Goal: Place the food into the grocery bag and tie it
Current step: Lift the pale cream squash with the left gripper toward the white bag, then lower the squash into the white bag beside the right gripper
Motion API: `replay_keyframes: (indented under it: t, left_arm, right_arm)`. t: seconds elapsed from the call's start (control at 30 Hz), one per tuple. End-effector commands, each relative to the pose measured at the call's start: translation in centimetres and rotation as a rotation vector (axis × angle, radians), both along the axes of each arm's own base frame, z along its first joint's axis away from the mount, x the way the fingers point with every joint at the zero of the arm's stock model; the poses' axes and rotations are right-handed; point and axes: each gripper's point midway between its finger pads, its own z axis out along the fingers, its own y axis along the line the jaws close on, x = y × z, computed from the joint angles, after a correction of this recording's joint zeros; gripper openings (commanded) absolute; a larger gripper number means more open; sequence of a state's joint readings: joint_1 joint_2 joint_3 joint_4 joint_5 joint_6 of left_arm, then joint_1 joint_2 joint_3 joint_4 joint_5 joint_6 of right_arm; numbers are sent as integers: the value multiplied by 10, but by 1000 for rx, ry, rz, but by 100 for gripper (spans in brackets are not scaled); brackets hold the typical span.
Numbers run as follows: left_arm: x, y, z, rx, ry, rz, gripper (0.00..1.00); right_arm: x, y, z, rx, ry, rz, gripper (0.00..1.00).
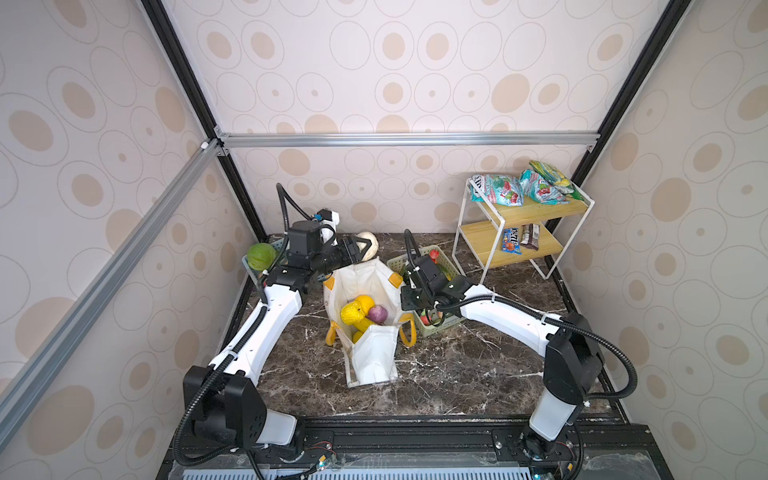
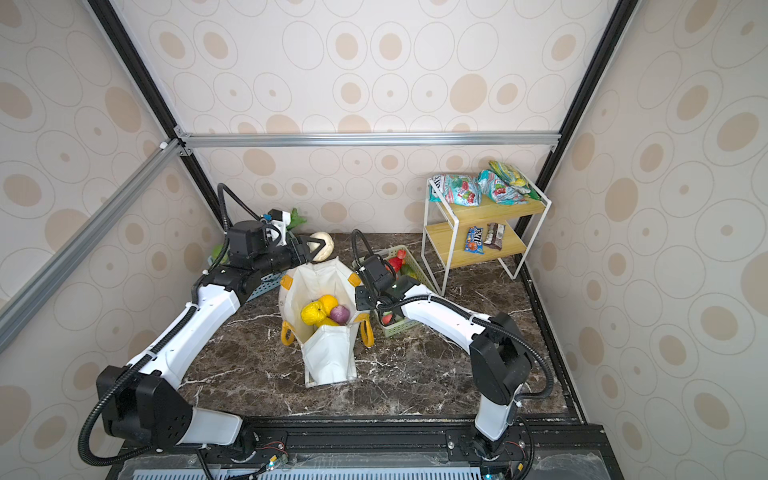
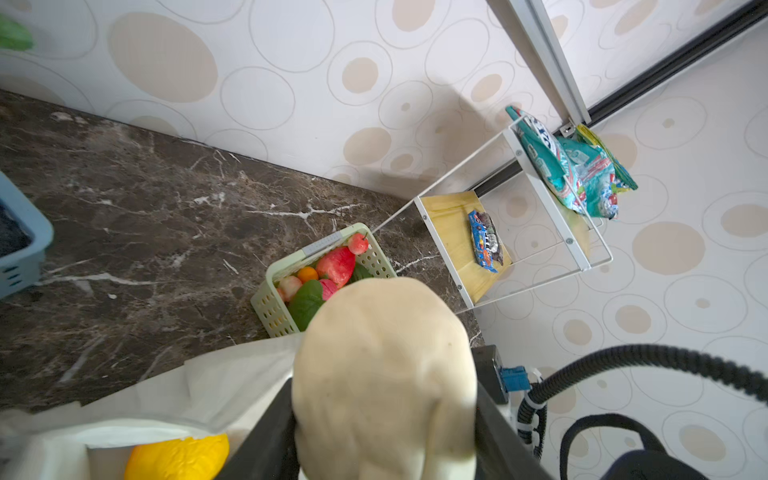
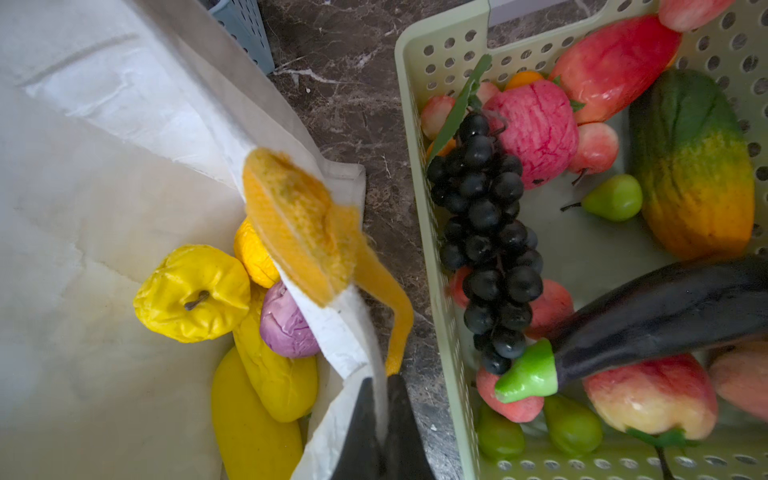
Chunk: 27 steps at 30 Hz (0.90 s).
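Note:
The cream-white grocery bag [image 1: 372,359] [image 2: 330,357] stands open mid-table with yellow-orange handles [image 4: 299,220]. Inside lie yellow fruits [image 1: 352,312] [image 4: 193,293], an orange [image 1: 365,301] [image 4: 252,253] and a purple onion [image 1: 377,314] [image 4: 286,322]. My left gripper [image 1: 358,249] [image 2: 311,248] [image 3: 382,386] hovers over the bag's far rim, shut on the pale item [image 1: 370,243] [image 2: 323,243] [image 3: 382,365]. The item fills the space between both fingers [image 3: 266,436]. My right gripper [image 1: 404,293] [image 2: 358,297] [image 4: 380,386] is shut on the bag's right rim, white fabric pinched between its jaws.
A green basket [image 1: 440,330] [image 4: 419,166] of toy fruit, grapes and an eggplant stands right of the bag. A blue basket [image 2: 266,283] with a green melon [image 1: 261,255] stands at the back left. A white shelf rack [image 1: 519,232] with snack packets fills the back right corner.

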<state>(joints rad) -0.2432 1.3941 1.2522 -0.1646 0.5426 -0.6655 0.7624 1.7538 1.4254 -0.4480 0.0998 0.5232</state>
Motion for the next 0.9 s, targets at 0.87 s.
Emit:
replay_keyframes:
  t: [0.87]
  left_arm:
    - [-64, -42, -95, 221, 128, -34, 52]
  right_arm:
    - [9, 3, 32, 29, -59, 10, 3]
